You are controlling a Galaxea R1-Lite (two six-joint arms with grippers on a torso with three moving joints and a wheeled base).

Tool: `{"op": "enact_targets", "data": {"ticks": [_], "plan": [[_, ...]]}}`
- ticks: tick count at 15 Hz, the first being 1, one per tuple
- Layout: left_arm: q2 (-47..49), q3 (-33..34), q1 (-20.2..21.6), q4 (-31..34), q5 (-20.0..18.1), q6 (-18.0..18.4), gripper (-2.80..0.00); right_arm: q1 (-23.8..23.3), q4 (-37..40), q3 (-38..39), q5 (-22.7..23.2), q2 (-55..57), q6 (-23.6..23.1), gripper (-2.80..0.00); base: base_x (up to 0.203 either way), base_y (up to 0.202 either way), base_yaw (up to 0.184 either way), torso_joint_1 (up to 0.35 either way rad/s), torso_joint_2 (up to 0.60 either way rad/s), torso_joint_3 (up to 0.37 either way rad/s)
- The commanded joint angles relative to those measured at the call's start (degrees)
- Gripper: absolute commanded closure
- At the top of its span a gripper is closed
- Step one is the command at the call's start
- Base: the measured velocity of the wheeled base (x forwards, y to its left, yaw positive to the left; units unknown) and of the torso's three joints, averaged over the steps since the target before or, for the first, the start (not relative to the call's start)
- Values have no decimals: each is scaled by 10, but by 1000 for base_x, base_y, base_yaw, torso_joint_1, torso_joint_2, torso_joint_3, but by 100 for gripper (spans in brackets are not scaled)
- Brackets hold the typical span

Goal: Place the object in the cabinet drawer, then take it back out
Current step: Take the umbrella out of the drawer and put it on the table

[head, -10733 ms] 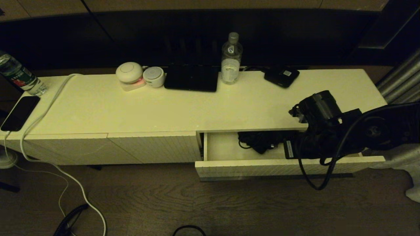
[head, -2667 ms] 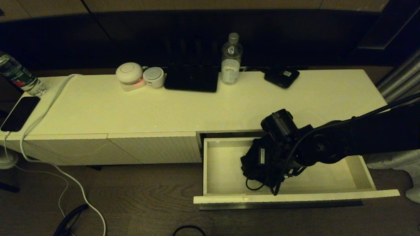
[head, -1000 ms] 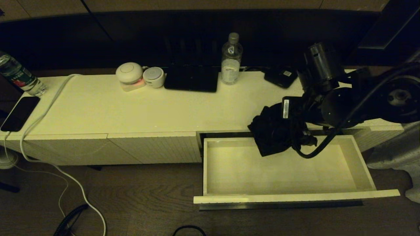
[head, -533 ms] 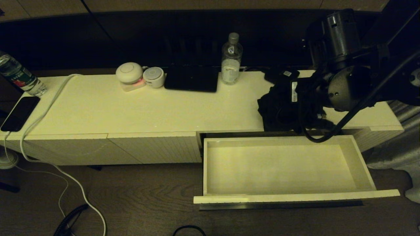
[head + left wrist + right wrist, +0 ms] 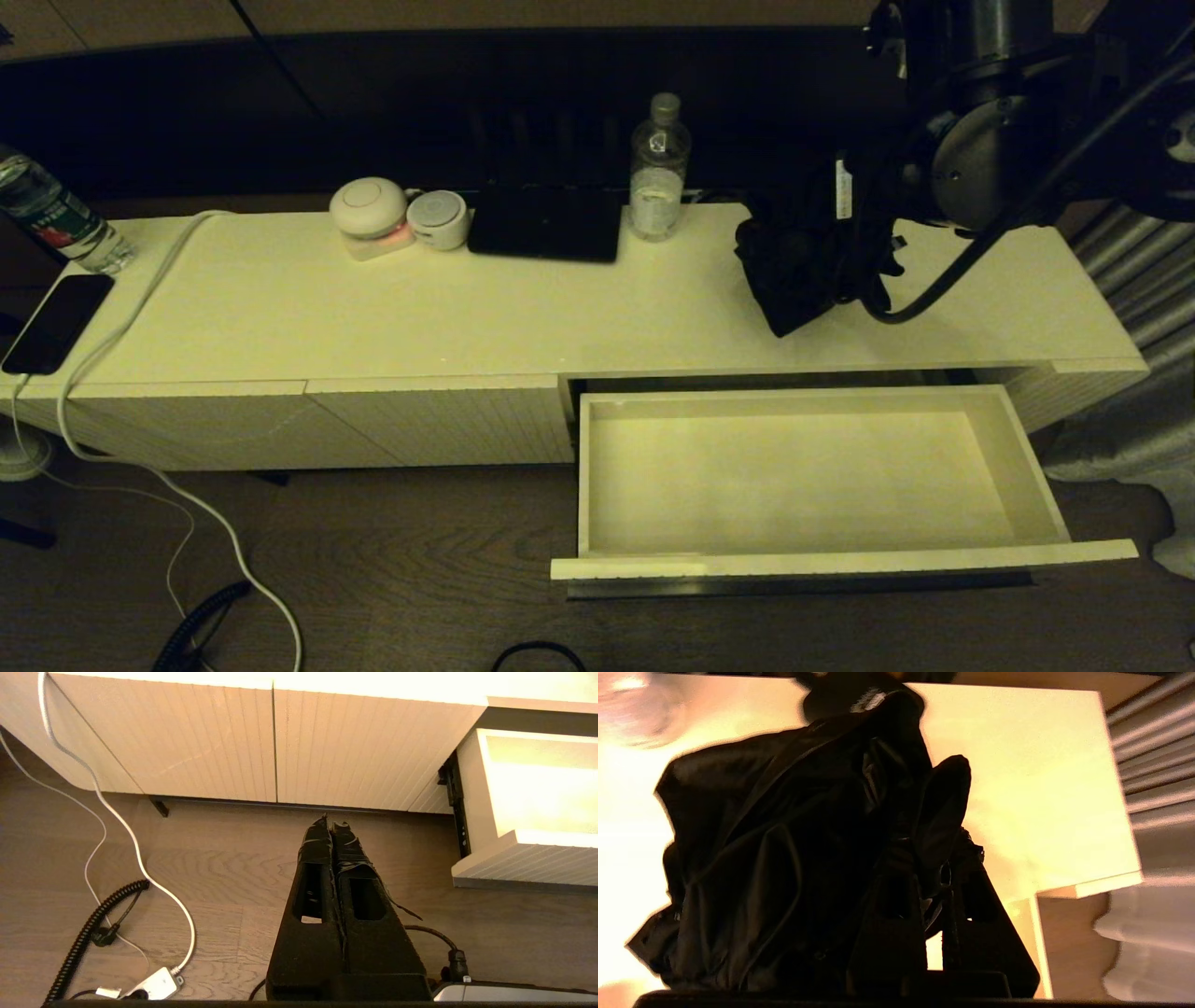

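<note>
The right tool (image 5: 822,271) pinches a black cloth bag (image 5: 794,266), which hangs beneath it above the tabletop (image 5: 373,308), probably to be set down there. Below and in front of it the cabinet drawer (image 5: 812,565) stands open. The left tool (image 5: 332,828), pressed together, hangs above the floor.

Dim home living room, long cream sideboard (image 5: 467,317) on wood-grain floor (image 5: 392,579), charging phone (image 5: 56,322), water bottle (image 5: 658,168)
</note>
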Motion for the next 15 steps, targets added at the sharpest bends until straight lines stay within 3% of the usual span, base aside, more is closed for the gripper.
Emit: {"op": "enact_targets", "data": {"ticks": [1,5,15], "plan": [[-1,0,0,0,0,-1,0,-24,-18,-22,-3,57,-21,0,0,0,0,0,0,0],[-1,0,0,0,0,-1,0,-60,-142,-23,-3,118,-79,0,0,0,0,0,0,0],[-1,0,0,0,0,-1,0,-22,-153,-21,-6,177,-63,0,0,0,0,0,0,0]]}}
